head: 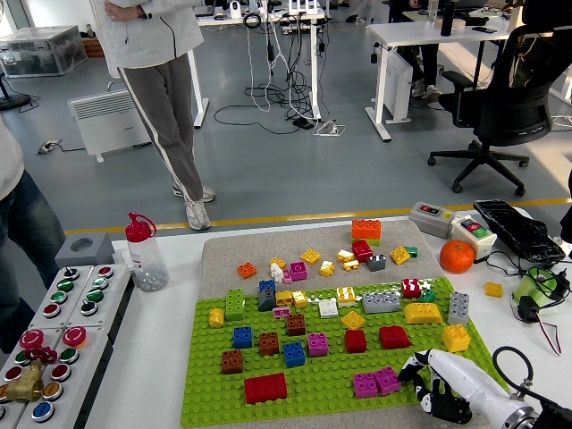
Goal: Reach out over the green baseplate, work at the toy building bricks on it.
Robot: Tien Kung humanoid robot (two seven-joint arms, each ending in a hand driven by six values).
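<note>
Two magenta plastic toy bricks (376, 382), rigid and light, which we would pinch by their sides; our white right hand (432, 386) hovers just beside them, fingers curled, empty.

We see a studded green baseplate (313, 380) of matt plastic carrying glossy plastic bricks (265, 388). Under it lies a rough grey felt-like mat (223, 250) on the smooth white counter (161, 357). The robot hand (435, 386) shows glossy white shell, black fingers.

No readable text anywhere, nothing legible on the bricks, the button boxes or the stuff on the table.
</note>
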